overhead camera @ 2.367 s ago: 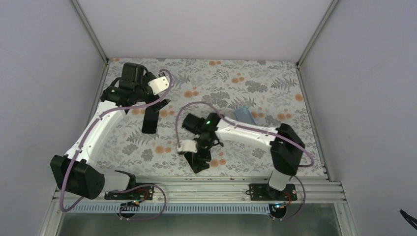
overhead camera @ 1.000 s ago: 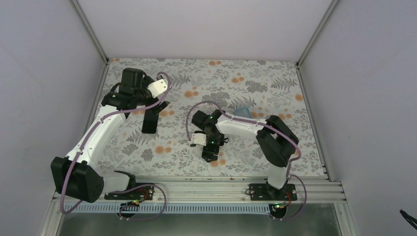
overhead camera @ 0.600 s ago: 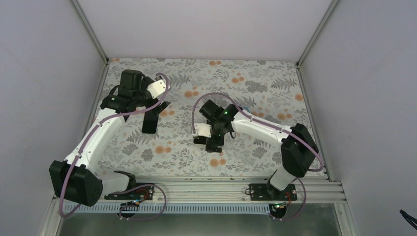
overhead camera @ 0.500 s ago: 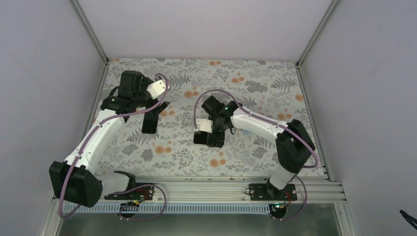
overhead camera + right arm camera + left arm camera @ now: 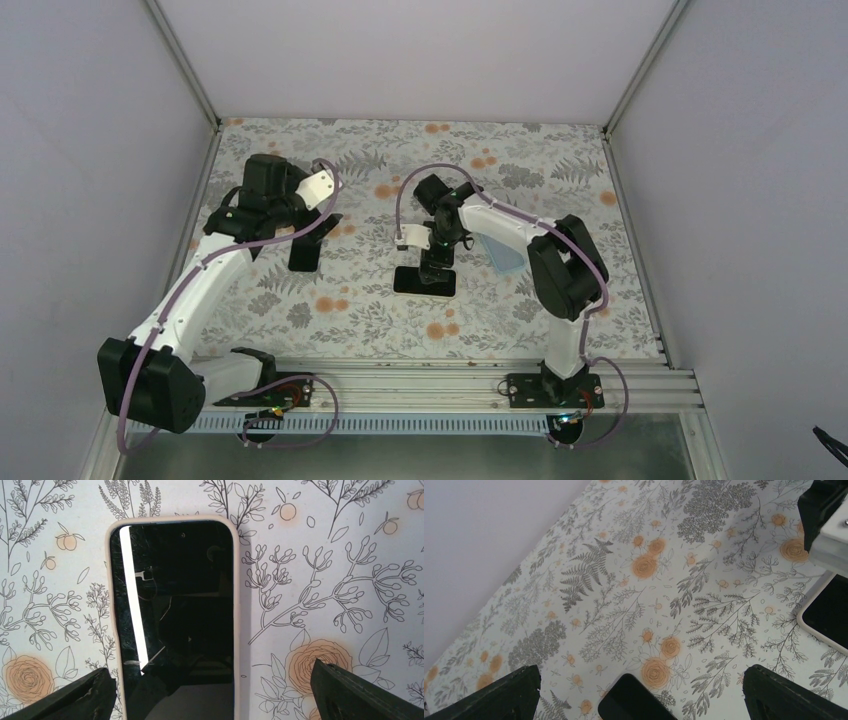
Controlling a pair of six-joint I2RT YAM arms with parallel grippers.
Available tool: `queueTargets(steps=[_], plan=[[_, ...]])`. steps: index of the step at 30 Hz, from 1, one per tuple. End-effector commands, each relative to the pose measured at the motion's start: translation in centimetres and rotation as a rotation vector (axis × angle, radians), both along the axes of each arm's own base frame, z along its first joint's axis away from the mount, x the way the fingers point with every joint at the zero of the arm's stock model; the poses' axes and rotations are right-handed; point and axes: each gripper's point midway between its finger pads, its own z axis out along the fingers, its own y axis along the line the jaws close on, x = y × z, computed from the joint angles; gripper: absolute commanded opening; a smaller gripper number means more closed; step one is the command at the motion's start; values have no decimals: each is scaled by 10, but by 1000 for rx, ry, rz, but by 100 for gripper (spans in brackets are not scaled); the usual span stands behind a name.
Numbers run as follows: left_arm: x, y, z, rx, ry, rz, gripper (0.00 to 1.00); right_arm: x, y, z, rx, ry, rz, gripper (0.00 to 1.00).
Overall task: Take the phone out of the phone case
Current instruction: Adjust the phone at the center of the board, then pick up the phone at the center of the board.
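The phone (image 5: 172, 615) lies flat on the floral table, glossy black screen up, pinkish-beige rim showing; it also shows in the top view (image 5: 424, 282) and at the right edge of the left wrist view (image 5: 826, 614). My right gripper (image 5: 215, 700) hangs open just above its near end, one finger on each side, touching nothing; it shows in the top view (image 5: 432, 260). The phone case (image 5: 503, 255), an empty light-blue shell, lies right of my right gripper. My left gripper (image 5: 316, 226) is open and empty at the far left.
A plain all-black phone (image 5: 303, 256) lies under my left gripper; its corner shows in the left wrist view (image 5: 634, 702). The floral table (image 5: 520, 150) is bounded by grey walls at the left, back and right, with a metal rail at the front.
My right gripper moved from near the front edge back toward the table's middle. The phone now lies flat below its open fingers. The left arm barely moved.
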Motion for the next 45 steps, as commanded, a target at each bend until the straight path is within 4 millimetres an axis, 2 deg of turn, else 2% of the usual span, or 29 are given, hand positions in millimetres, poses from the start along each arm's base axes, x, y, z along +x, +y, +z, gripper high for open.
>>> queueTargets(steps=[1, 7, 17, 24, 30, 33, 36, 40, 45], plan=[[1, 4, 2, -12, -22, 21, 100, -4, -3, -7, -2, 73, 22, 100], [-1, 3, -3, -18, -10, 11, 100, -18, -7, -21, -18, 162, 28, 100], [-2, 0, -9, -35, 13, 5, 100, -30, -13, -31, -17, 177, 1, 100], [-1, -1, -13, -45, 21, 5, 100, -30, -20, -44, -61, 116, -33, 100], [1, -1, -14, -46, 22, 13, 100, -30, -23, -60, -159, -64, -29, 100], [2, -1, -16, -48, 26, 16, 100, -32, -19, -61, -155, -97, -18, 99], [2, -2, -18, -51, 36, 14, 100, -33, -17, -60, -148, -106, -14, 93], [-1, -5, -20, -59, 52, -5, 100, -28, -12, -54, -128, -136, -27, 74], [-10, -19, -21, -111, 109, -79, 100, -17, 1, -26, -36, -210, -53, 62]])
